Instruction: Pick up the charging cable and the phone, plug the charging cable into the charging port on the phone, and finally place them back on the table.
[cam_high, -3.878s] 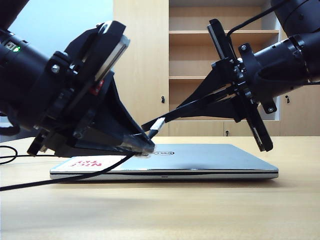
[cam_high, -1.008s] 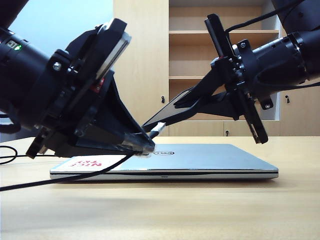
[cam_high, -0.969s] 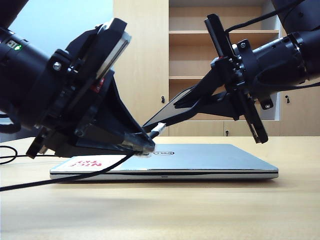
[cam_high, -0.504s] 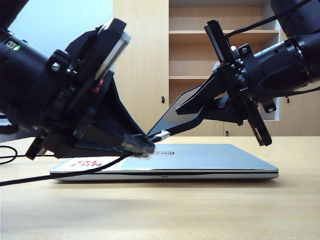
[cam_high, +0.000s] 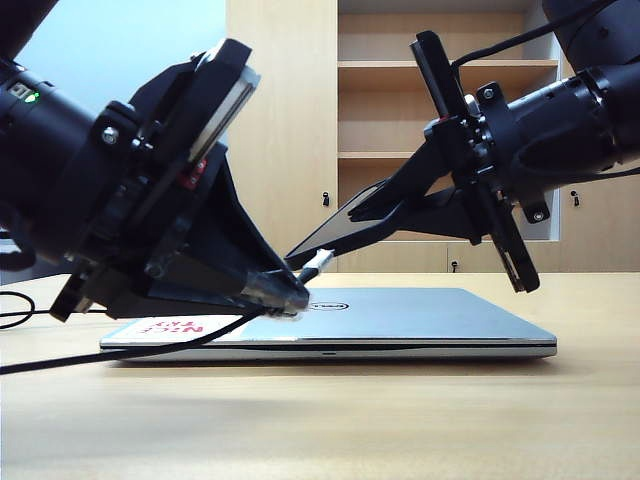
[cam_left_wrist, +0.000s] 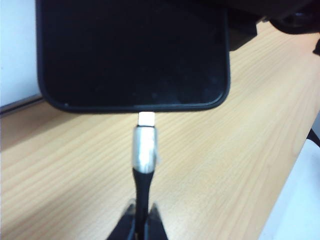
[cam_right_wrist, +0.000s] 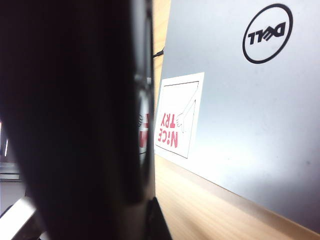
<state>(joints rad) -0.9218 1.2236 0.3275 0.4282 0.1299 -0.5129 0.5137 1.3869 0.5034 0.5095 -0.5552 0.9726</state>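
Exterior view: a tan table (cam_high: 400, 420) carries a closed silver laptop (cam_high: 420, 318), with a wooden shelf cabinet (cam_high: 400, 130) behind. The left gripper (cam_high: 290, 295) hovers above the table in front of the laptop, clenched on the charging cable (cam_high: 130, 350); its plug (cam_high: 316, 264) points up at the phone (cam_high: 345, 225), which the right gripper (cam_high: 375, 210) grips tilted. Against half a second ago, the phone's low end sits higher.

Left wrist view: the plug (cam_left_wrist: 146, 118) tip meets the phone's (cam_left_wrist: 132, 50) edge just ahead of the left gripper (cam_left_wrist: 141, 220).

Right wrist view: the phone (cam_right_wrist: 70, 115) fills the foreground beside the laptop's sticker (cam_right_wrist: 177, 122).
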